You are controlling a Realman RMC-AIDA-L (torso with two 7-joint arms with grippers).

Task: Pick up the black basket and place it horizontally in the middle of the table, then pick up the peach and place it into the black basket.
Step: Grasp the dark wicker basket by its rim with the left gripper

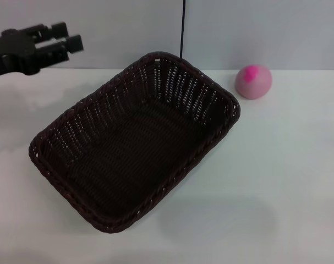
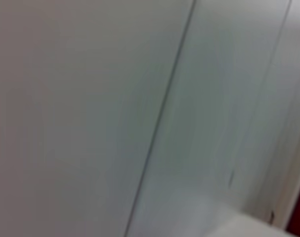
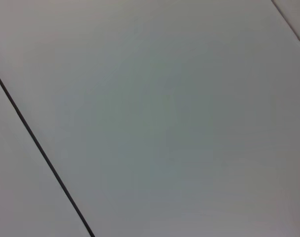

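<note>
the black basket (image 1: 135, 143) sits empty on the white desk (image 1: 288, 181), skewed diagonally with one corner toward the back wall, so by my reading the step in hand is squaring it up in the middle. the left claw (image 1: 61, 41) hangs raised at the far left, well apart from the basket, its two blocky fingers a little parted and holding nothing. the right claw is out of sight (its wrist view shows only blank wall). a good grip would likely take the braided rim on the far-left long side, then lift only slightly while turning so the sloped, springy wicker wall doesn't slip. the weave is dark, ribbed and matte, with rounded corners. the peach (image 1: 253, 81) rests on the desk just beside the basket's far right corner, not touching; smooth, pale pink with a magenta patch, round enough to roll if nudged.
</note>
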